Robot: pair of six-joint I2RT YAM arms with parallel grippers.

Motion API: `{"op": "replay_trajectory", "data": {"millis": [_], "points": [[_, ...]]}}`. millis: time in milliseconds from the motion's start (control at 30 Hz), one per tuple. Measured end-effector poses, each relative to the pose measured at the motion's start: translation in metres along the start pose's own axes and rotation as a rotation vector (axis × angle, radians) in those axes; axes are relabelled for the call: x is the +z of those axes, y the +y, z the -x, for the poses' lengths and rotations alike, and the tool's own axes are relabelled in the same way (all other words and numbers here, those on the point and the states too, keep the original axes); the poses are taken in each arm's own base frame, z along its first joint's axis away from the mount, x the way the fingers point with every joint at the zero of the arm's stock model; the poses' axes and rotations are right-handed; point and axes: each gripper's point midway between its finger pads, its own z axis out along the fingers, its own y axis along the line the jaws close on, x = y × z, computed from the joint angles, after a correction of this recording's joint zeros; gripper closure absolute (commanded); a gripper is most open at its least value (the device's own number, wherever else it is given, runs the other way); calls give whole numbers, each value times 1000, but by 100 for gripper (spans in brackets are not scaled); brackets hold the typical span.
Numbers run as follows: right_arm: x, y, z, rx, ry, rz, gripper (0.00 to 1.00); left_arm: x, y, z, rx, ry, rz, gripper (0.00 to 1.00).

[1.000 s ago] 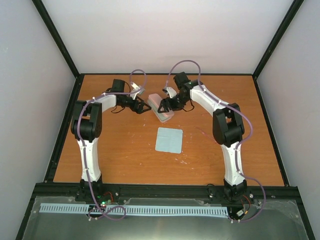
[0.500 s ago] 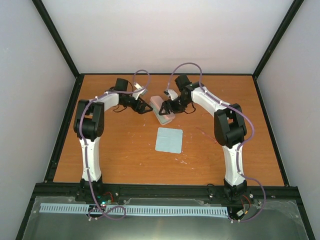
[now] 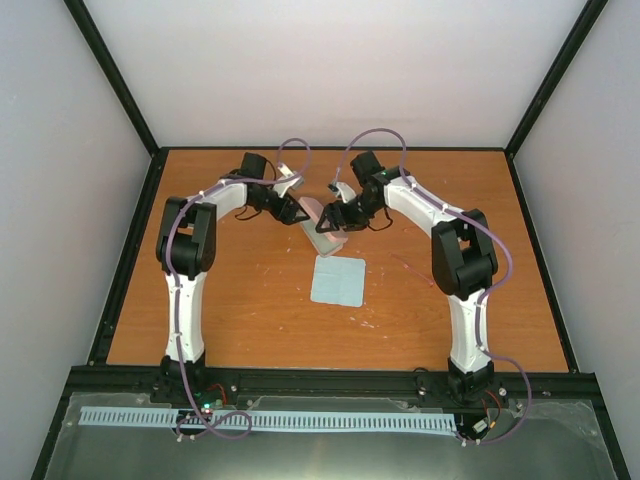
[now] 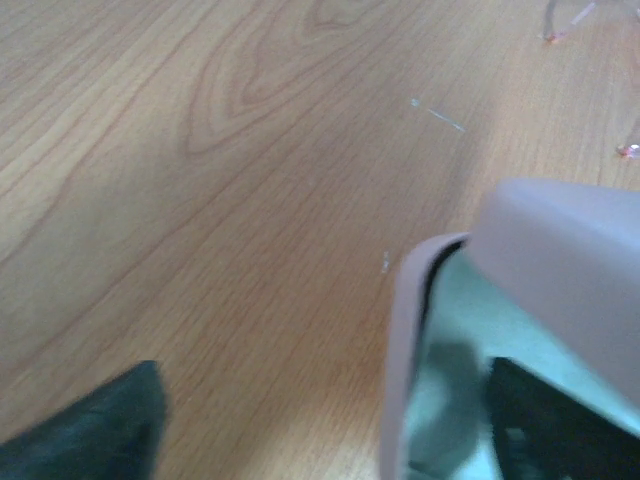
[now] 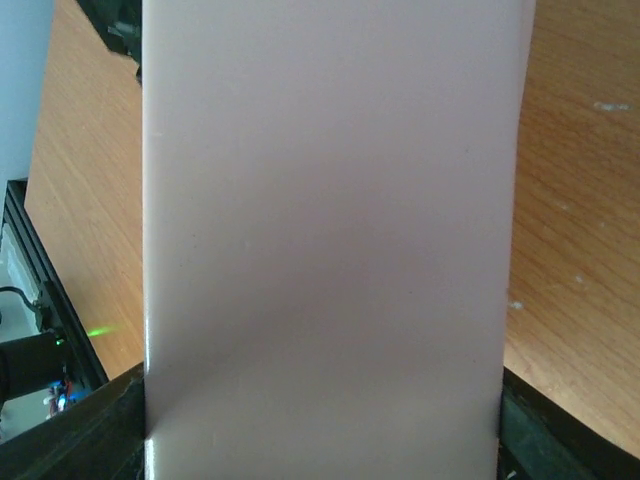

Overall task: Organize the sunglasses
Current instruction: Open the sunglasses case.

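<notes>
The pink case (image 3: 322, 238) lies at the middle back of the table, between both grippers. My right gripper (image 3: 337, 220) is shut on the case, which fills the right wrist view (image 5: 320, 250) between the fingers. My left gripper (image 3: 297, 212) is open at the case's left end. In the left wrist view the case (image 4: 560, 240) stands ajar and shows a pale green inside, with one finger (image 4: 560, 430) in its mouth. The sunglasses (image 3: 410, 267) are a faint pink line on the table right of the cloth, away from both grippers.
A light blue square cloth (image 3: 337, 280) lies flat in front of the case. Black frame rails run along the table's edges and white walls close in the sides and back.
My left gripper has moved right up to the case's end. The case has turned and shifted a little toward the front, and my right gripper has kept hold of it.
</notes>
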Motion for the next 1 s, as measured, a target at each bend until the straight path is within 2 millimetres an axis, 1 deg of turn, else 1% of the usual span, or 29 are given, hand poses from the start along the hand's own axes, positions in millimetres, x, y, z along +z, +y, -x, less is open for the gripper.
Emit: {"op": "replay_trajectory", "data": {"millis": [67, 100, 133, 233, 367, 733, 833, 1000], "points": [[2, -2, 1, -2, -9, 1, 85, 1, -3, -1, 1, 5, -8, 78], [3, -2, 1, 1, -10, 1, 85, 3, -4, 0, 6, 7, -8, 90], [4, -4, 0, 4, -11, 1, 85, 4, -6, 0, 9, 9, -9, 93], [7, -5, 0, 9, -17, 1, 85, 6, -10, 1, 16, 8, -20, 93], [5, -6, 1, 13, -23, -3, 85, 7, -14, 1, 34, 8, -34, 100], [-1, -8, 7, 23, -50, 24, 85, 5, -14, 3, 53, 8, -35, 100], [-4, -10, 11, 47, -71, 60, 85, 4, -14, 5, 54, 6, -30, 100], [-11, -13, 16, 90, -122, 183, 85, 0, -13, 9, 58, 5, -12, 100]]}}
